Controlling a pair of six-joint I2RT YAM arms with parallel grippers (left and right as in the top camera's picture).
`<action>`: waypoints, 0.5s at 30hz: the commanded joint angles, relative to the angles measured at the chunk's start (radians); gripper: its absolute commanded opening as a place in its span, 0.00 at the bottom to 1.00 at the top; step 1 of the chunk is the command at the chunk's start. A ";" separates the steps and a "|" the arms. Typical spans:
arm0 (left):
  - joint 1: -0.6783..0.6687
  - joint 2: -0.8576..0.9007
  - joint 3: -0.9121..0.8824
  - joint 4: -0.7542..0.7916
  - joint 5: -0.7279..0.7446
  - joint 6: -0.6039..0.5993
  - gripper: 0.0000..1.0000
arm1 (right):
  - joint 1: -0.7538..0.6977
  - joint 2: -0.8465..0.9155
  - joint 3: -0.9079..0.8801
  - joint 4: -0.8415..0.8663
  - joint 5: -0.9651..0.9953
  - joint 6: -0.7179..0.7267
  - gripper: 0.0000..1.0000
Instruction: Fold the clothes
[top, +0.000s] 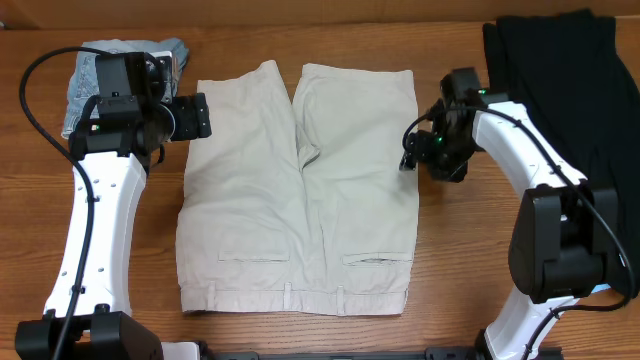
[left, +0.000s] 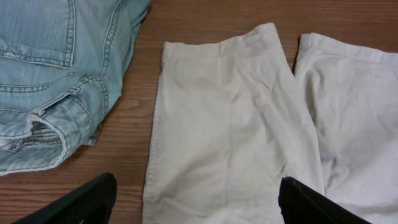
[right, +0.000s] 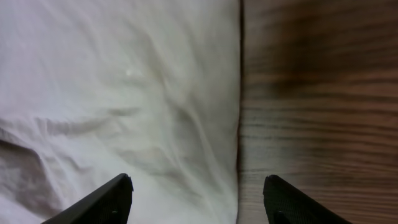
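The cream-beige shorts (top: 300, 190) lie flat in the middle of the table, waistband near me and legs pointing away. My left gripper (top: 204, 117) hovers at the outer edge of the left leg, open. In the left wrist view its fingers (left: 87, 202) straddle the hem side of that leg (left: 224, 124), with nothing held. My right gripper (top: 408, 150) is at the outer edge of the right leg, open. In the right wrist view the cloth edge (right: 233, 124) runs between its fingertips (right: 102, 202).
Faded denim shorts (top: 80, 85) lie bunched at the back left, under the left arm, and are also seen in the left wrist view (left: 50, 81). A large black garment (top: 570, 80) lies at the back right. Bare wooden table (top: 460, 260) flanks the shorts.
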 joint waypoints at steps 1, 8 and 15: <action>-0.013 0.008 0.016 0.000 0.008 0.015 0.85 | 0.005 -0.012 -0.094 0.027 -0.077 0.003 0.70; -0.024 0.023 0.016 0.000 0.008 0.015 0.85 | 0.004 -0.012 -0.228 0.129 -0.097 0.004 0.51; -0.039 0.043 0.016 0.000 0.008 0.015 0.81 | -0.001 -0.012 -0.227 0.220 -0.087 0.004 0.19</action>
